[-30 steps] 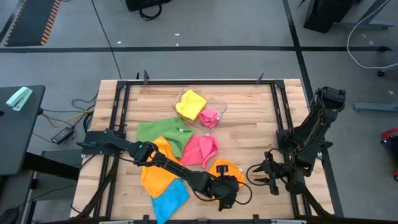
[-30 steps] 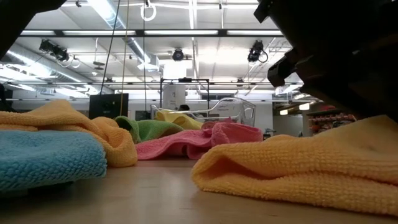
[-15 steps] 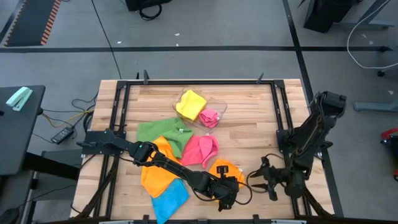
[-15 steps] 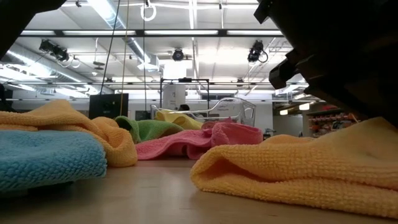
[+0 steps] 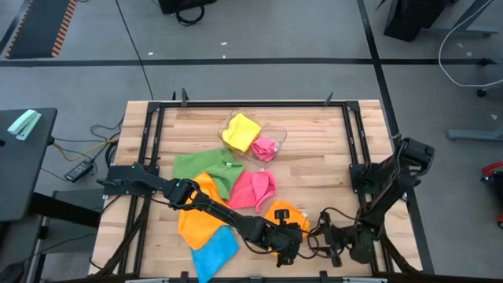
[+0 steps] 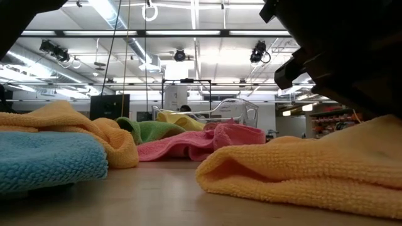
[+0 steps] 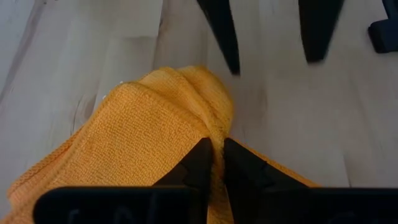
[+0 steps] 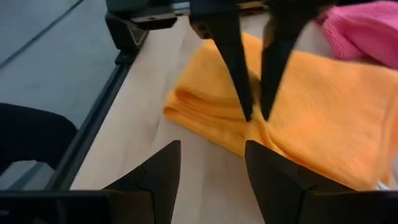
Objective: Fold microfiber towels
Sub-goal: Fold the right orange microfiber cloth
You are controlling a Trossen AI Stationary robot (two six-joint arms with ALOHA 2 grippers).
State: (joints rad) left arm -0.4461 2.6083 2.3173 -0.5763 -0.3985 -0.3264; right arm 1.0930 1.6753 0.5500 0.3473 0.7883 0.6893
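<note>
While the left gripper point(image 7: 211, 163) stays low at the near edge of the surface point(image 5: 314, 157), its fingers point(image 7: 198, 163) have drawn together over the last second and now pinch a raised ridge of the small orange towel point(image 5: 283, 213), as the left wrist view shows plainly. In the same interval the right gripper point(image 5: 328, 240) has moved mostly toward the near edge until it sits just beside that towel, its fingers point(image 8: 155, 180) spread apart and holding nothing, pointed at the folded edge the left one holds. That suggests the towel is being set up for a two-handed fold, with one side secured and the other about to be taken. The remaining microfiber towels lie unfolded: a larger orange one point(image 5: 200, 212) and a blue one point(image 5: 214, 251) to the left, green point(image 5: 203, 163) and pink point(image 5: 253, 189) toward the middle, and a yellow one point(image 5: 240, 130) with a second pink one point(image 5: 266, 147) in the clear tray point(image 5: 277, 132) farther back.
</note>
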